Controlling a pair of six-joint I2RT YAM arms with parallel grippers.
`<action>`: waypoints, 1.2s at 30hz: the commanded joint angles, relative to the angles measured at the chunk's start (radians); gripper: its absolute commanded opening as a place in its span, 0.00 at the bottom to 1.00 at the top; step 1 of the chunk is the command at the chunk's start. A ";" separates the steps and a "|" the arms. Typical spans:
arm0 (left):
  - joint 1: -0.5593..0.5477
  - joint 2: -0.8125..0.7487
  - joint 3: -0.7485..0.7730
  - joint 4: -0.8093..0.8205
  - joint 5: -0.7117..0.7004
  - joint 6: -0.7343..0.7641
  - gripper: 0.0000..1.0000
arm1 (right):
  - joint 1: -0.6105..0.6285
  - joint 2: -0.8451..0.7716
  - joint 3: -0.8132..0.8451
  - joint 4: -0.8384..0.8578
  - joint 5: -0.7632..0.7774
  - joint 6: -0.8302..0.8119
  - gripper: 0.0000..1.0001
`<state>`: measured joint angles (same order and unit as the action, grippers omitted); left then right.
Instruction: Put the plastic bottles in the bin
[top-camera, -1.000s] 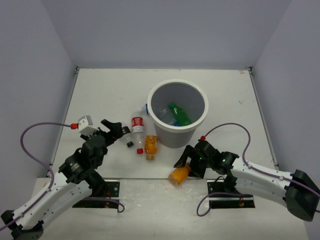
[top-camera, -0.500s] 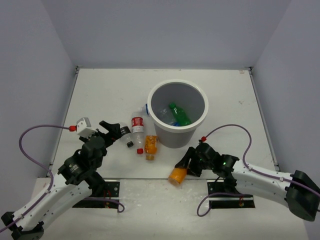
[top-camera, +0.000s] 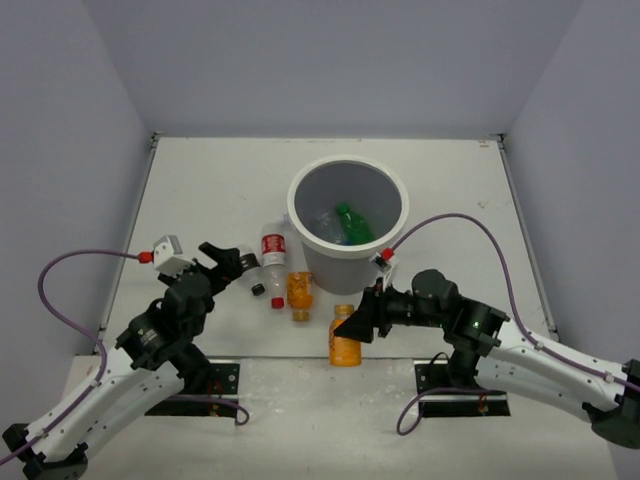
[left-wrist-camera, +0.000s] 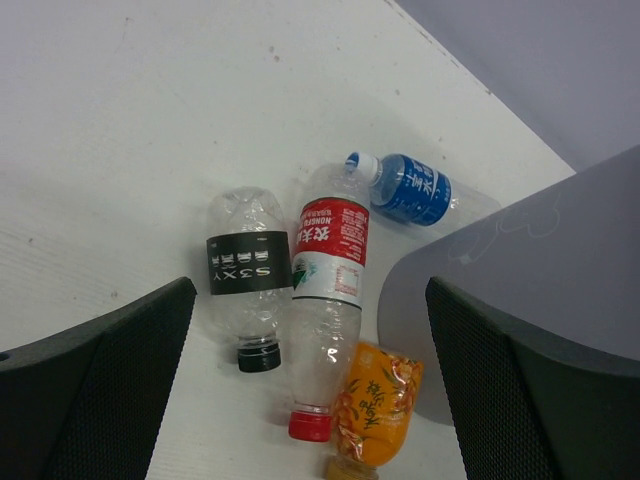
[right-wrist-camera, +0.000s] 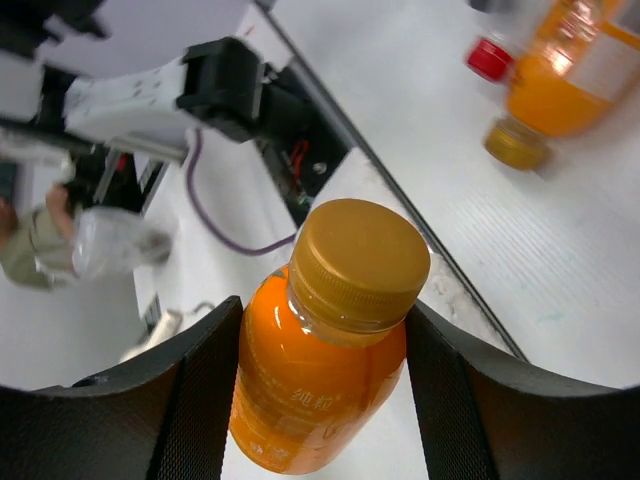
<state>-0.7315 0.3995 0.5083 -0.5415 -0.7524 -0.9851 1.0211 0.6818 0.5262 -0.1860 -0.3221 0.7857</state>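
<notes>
My right gripper (top-camera: 352, 327) is shut on an orange bottle (top-camera: 345, 342) with a gold cap (right-wrist-camera: 358, 262), held off the table's near edge in front of the bin (top-camera: 340, 270). The light-grey bin holds a green bottle (top-camera: 352, 225) and some clear ones. Left of the bin lie a red-label clear bottle (left-wrist-camera: 328, 290), a black-label one (left-wrist-camera: 245, 275), a blue-label one (left-wrist-camera: 410, 190) and a second orange bottle (left-wrist-camera: 378, 410). My left gripper (top-camera: 228, 258) hangs open above these, touching none.
The bin's wall (left-wrist-camera: 540, 250) stands close to the lying bottles on their right. Purple cables (top-camera: 455, 222) loop up from both arms. Black base plates (top-camera: 462, 398) sit at the near edge. Grey walls close the table's back and sides.
My right gripper has shut on the orange bottle and carried it left and up, now standing upright. The bin has shifted slightly left. The left arm has barely moved.
</notes>
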 joint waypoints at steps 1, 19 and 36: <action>-0.002 -0.011 0.006 -0.002 -0.055 -0.007 1.00 | 0.010 0.018 0.161 0.014 -0.216 -0.274 0.08; -0.002 0.006 0.009 -0.010 -0.067 -0.026 1.00 | -0.022 0.213 0.647 -0.087 0.901 -0.380 0.07; -0.002 0.148 0.042 -0.018 -0.047 -0.023 1.00 | -0.223 0.348 0.609 -0.137 0.821 -0.255 0.99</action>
<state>-0.7315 0.5075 0.5098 -0.5527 -0.7721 -0.9859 0.8040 1.0830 1.1263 -0.3352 0.4570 0.4987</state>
